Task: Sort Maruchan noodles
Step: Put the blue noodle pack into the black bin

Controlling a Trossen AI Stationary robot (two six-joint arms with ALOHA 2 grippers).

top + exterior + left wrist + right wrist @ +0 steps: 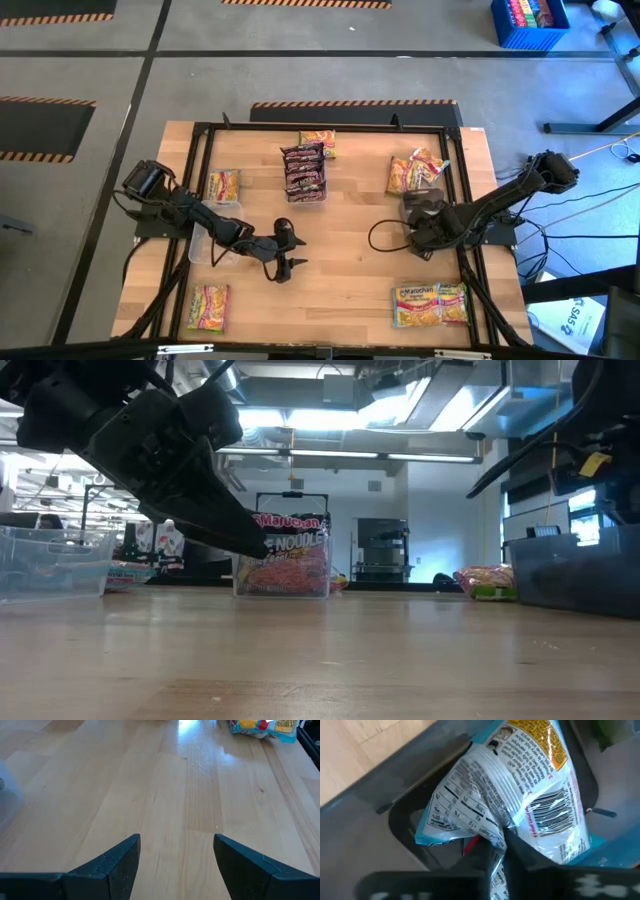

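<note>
Grasping step: right gripper (495,851) clenched on a light-blue noodle packet (520,790) at frame right, over a bin. Left gripper (176,865) released, mid-table (165,780). Next, judged: open and release it over the same bin.

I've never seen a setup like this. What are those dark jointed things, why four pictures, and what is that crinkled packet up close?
Those are two robot arms at a wooden table, each ending in a two-fingered hand. One picture looks down from overhead, one looks level across the tabletop, and one comes from a camera on each wrist. Ramen packets lie around the table, including a dark stack in a clear bin at the back and some yellow-pink packets at the front. The left hand hangs open over bare wood, holding nothing. The right hand is pinched shut on a light blue packet.
</note>
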